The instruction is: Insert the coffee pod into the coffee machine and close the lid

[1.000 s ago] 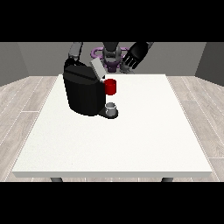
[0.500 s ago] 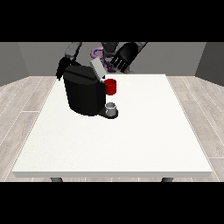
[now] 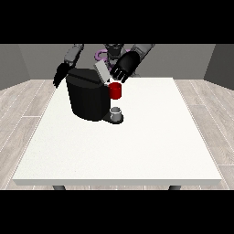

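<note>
The black coffee machine (image 3: 87, 98) stands on the table's far left part. Its grey lid (image 3: 101, 71) sticks up, tilted, above the machine's top. A red cylinder (image 3: 116, 90) sits at the machine's front, above a small grey cup (image 3: 117, 112) on the base. The hand at the view's right (image 3: 124, 65) hovers beside the lid's upper edge with relaxed fingers hanging down towards it; I cannot tell if they touch. The hand at the view's left (image 3: 60, 75) hangs beside the machine's far left corner, fingers straight. No separate coffee pod shows.
The white table (image 3: 137, 146) stretches wide in front and to the right of the machine. The robot's torso, with a purple ring (image 3: 101, 55) on it, stands right behind the machine.
The hand at the view's right has moved left and down to the lid. The hand at the view's left has sunk beside the machine. The lid's tip sits at the same height.
</note>
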### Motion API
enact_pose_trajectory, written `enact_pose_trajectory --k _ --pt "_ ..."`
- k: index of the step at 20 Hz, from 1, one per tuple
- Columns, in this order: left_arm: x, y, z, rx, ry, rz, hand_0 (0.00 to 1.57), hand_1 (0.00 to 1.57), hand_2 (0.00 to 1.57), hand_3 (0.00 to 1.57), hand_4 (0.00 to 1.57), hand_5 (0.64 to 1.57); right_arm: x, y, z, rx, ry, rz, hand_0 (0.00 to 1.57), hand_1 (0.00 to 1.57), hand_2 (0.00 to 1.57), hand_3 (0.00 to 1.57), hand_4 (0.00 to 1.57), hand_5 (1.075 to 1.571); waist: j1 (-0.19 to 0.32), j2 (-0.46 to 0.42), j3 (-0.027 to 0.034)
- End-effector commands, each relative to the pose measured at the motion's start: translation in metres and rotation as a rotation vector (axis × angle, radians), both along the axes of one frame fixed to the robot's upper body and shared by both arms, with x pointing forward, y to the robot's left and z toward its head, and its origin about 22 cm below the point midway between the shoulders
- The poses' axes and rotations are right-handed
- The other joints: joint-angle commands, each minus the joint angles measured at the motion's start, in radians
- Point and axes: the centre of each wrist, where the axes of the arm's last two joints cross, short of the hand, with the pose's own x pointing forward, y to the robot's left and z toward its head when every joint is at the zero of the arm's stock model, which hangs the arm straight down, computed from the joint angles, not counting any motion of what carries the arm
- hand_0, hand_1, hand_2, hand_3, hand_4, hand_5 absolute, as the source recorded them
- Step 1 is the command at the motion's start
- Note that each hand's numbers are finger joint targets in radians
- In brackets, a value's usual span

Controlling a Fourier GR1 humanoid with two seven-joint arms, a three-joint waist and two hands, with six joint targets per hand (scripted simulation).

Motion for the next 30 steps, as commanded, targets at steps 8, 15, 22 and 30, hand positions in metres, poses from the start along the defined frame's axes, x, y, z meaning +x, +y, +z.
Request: enact_pose_trajectory --k 8,15,22,30 --pt "0.005 -0.043 -0.007 0.019 0.034 -0.053 1.25 1.25 1.29 1.22 0.43 1.571 0.004 -0.004 -0.011 0.016 0.003 -0.053 0.0 0.0 0.0 0.0 0.15 1.571 0.029 0.012 0.0004" --pt "0.005 -0.013 -0.001 0.02 0.017 -0.047 1.2 1.2 1.25 1.2 0.42 1.571 0.004 -0.008 -0.001 0.004 0.001 -0.05 0.0 0.0 0.0 0.0 0.1 1.571 0.019 0.009 0.0" --pt "0.005 -0.018 0.006 0.025 -0.015 -0.065 1.23 1.23 1.27 1.21 0.39 1.571 0.007 0.004 0.001 0.018 -0.003 -0.061 0.0 0.0 0.0 0.0 0.0 1.571 0.031 0.03 0.0" --pt "0.005 -0.017 0.025 -0.003 -0.087 -0.023 1.19 1.19 1.21 1.17 0.36 1.571 0.017 -0.002 0.023 -0.002 -0.05 -0.034 0.0 0.0 0.0 0.0 0.0 1.571 -0.002 0.061 0.0"
